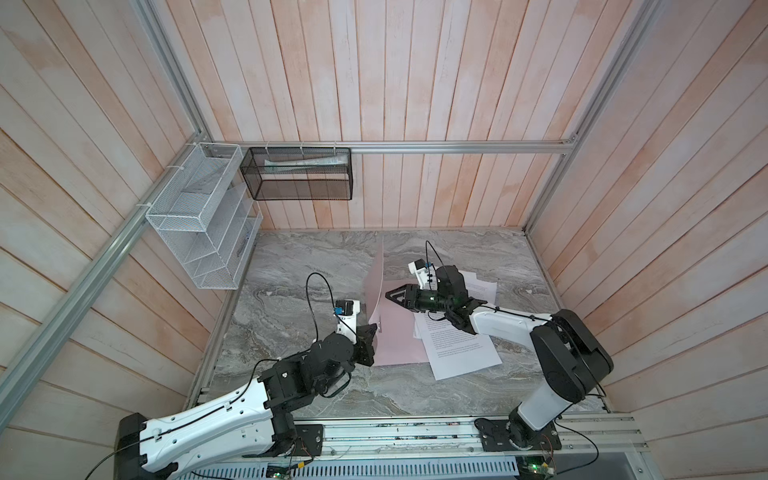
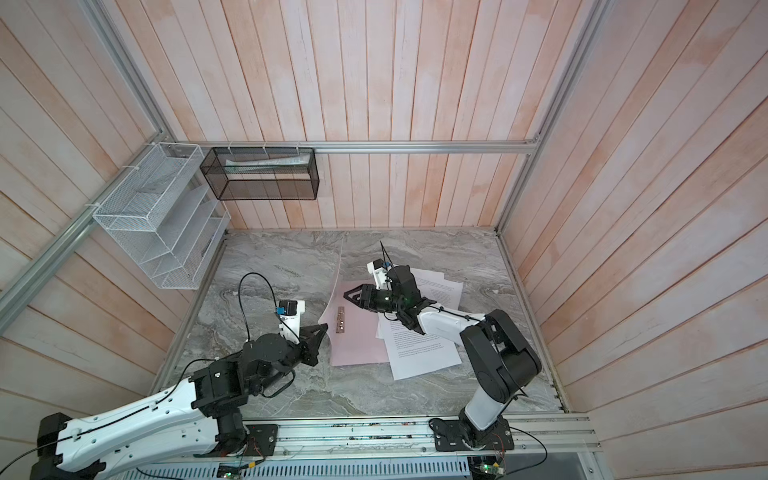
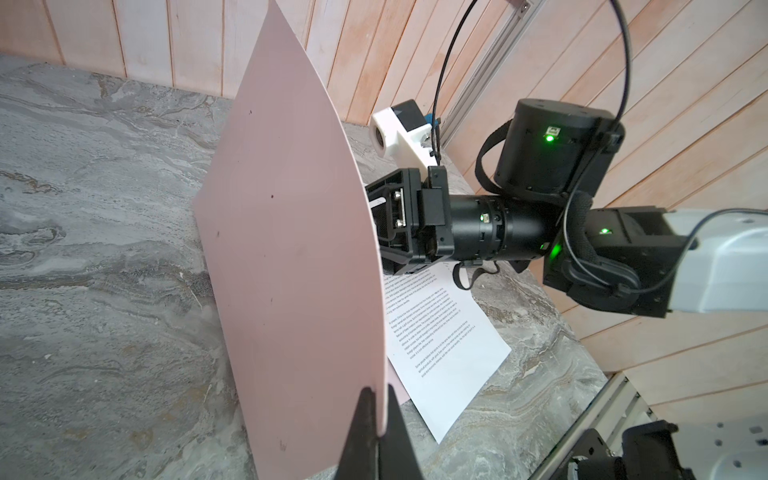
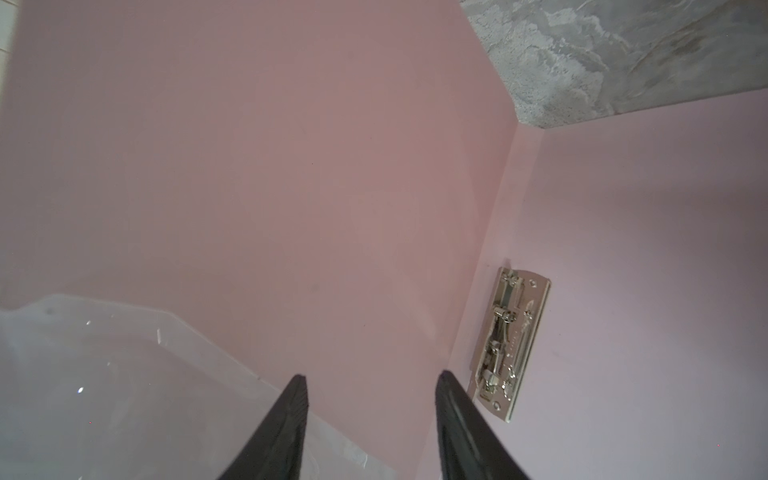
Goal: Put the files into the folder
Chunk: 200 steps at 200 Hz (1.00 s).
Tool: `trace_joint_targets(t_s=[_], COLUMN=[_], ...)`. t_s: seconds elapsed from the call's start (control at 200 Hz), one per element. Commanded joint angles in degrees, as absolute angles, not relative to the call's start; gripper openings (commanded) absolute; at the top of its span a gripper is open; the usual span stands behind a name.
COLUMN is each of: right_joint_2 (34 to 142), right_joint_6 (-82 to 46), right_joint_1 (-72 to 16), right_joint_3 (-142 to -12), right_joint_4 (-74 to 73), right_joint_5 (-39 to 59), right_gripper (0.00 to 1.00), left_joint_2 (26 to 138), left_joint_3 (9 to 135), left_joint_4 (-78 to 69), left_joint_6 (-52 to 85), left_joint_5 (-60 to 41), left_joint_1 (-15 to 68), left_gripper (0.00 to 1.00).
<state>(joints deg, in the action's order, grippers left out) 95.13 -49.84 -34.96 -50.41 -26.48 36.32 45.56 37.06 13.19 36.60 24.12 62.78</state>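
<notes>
Currently, the left gripper (image 3: 376,401) pinches the edge of the folder (image 3: 291,232) front cover, which stands nearly upright and bowed. The back cover lies flat on the marble table (image 1: 299,266), with the silver clip (image 4: 509,345) beside the spine. The right gripper (image 4: 370,380) points into the open folder, jaws apart, holding nothing. The files (image 1: 461,349) lie on the table under the right arm, overlapping the back cover's right edge.

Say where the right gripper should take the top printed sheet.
Probably by its near right corner, coming low from the right: the top printed sheet lies flat, that corner free on the table, its far end under the right arm, its left edge overlapping the folder.
</notes>
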Motion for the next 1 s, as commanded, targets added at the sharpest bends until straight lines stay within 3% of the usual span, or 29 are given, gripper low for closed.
trace_joint_targets(t_s=[0.0, 0.1, 0.14, 0.405, 0.745, 0.995], right_joint_2=[94.7, 95.1, 95.3, 98.8, 108.4, 118.0], right_joint_6=[-47.7, -47.0, -46.4, -42.6, -39.2, -34.8], right_joint_1=[-37.0, -38.8, -39.6, -43.7, -44.7, -46.3], right_joint_3=[-53.9, -56.0, -57.0, -65.5, -78.6, -88.1], right_joint_4=[-25.2, -24.0, -23.0, -16.3, -10.5, -2.8], right_joint_5=[35.3, 33.4, 32.2, 25.8, 26.4, 31.5], right_gripper=[0.48, 0.48, 0.48, 0.48, 0.48, 0.48], left_joint_2=[43.8, 42.2, 41.3, 35.6, 46.5, 49.6], left_joint_3=[38.0, 39.0, 39.8, 44.9, 54.0, 49.6], left_joint_4=[14.2, 17.6, 19.6, 24.3, 20.3, 12.8], left_joint_6=[37.5, 38.1, 38.3, 38.1, 29.9, 28.5], left_joint_5=[24.5, 25.5, 26.2, 24.4, 20.8, 12.6], left_joint_1=[62.7, 62.7, 62.7, 62.7, 62.1, 50.1], left_gripper=[0.42, 0.93, 1.00, 1.00, 1.00, 1.00])
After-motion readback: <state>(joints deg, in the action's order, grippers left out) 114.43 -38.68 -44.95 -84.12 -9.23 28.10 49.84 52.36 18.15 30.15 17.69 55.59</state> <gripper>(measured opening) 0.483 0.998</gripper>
